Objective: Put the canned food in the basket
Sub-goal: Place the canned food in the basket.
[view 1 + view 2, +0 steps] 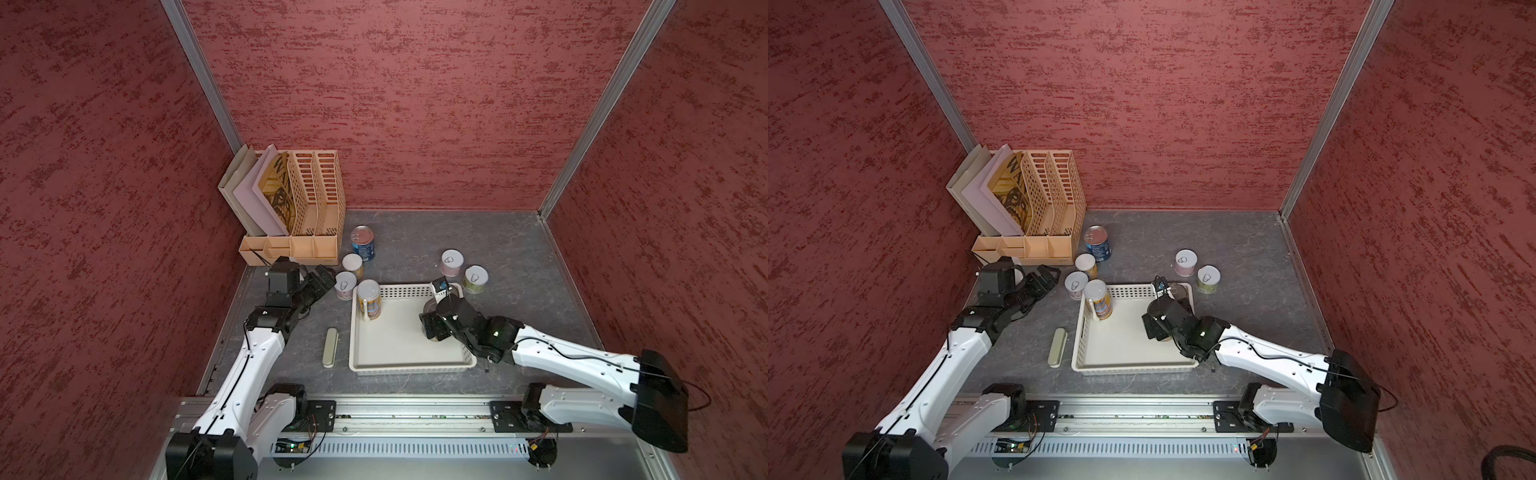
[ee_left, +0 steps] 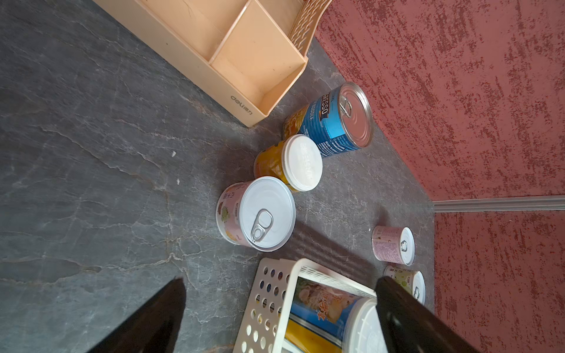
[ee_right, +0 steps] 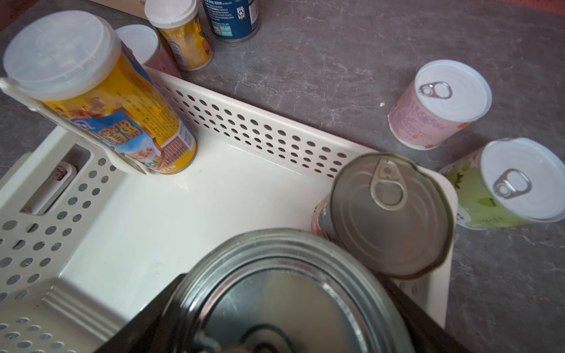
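Right pincer (image 1: 433, 328) was clamped on a wide silver metal can (image 3: 284, 305), above the shallow white perforated plastic basket (image 1: 395, 340). Left pincer (image 1: 326, 279) gaped empty, small pink white-topped can (image 1: 345, 285) just ahead of it.

The white basket (image 1: 411, 365) sits on the grey worktop (image 1: 519, 249) with a slim yellow can (image 1: 369, 300) upright in its far left corner, and the right claw (image 1: 435, 325) hangs over its right side with a metal can (image 1: 431, 336) under it. The left claw (image 1: 325, 279) is just beside two small white-topped cans (image 1: 345, 284) off the basket's far left corner, a blue can (image 1: 363, 243) behind them.
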### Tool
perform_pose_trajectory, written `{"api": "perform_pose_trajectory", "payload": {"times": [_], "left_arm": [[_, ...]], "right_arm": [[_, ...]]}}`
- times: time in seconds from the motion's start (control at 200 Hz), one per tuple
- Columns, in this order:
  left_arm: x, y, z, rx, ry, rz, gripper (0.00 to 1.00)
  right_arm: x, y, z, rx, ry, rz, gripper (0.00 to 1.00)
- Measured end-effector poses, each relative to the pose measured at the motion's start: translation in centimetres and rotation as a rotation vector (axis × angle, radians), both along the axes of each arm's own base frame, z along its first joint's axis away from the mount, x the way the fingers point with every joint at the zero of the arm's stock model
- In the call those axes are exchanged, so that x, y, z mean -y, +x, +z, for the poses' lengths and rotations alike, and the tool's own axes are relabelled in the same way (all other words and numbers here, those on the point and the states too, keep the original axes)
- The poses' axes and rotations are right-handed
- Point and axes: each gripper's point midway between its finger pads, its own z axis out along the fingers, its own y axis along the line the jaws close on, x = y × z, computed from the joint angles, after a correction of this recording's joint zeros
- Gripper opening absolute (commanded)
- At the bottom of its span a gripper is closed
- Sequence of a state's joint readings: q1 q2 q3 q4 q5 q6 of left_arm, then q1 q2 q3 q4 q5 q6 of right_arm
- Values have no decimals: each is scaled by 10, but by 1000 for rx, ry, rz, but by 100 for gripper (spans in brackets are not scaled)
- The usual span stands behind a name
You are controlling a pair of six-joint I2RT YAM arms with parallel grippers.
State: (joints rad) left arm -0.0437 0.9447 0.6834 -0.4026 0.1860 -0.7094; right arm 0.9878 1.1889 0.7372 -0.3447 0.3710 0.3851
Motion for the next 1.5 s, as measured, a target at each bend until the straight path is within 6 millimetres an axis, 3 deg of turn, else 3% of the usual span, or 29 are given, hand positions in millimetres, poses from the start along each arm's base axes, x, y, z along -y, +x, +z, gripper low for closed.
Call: {"api": "perform_pose_trajectory", "payload": {"times": [0.25,0.711,0.892,1.052,1.147,1.232,1.498], "left_arm": [[0,0,-1,-5,0,0,100],[1,0,-2,-6,-3,-4,100],[2,0,-1,-6,-9,-9,100],[2,0,-1,-7,-10,-9,100],[1,0,-1,-7,-10,-8,100],[1,0,-1,-7,-11,-8,100],[1,0,-1,-7,-12,-8,100]], "right_arm": [[21,-5,-24,-9,-25,-58,32],[32,8,-28,-3,-17,-154,36],[36,11,-30,-13,-10,-183,43],[39,15,-38,-29,-20,-209,57],[42,19,-38,-30,-11,-229,82],[43,20,-38,-31,-4,-242,98],[45,32,-21,24,11,-284,98]]}}
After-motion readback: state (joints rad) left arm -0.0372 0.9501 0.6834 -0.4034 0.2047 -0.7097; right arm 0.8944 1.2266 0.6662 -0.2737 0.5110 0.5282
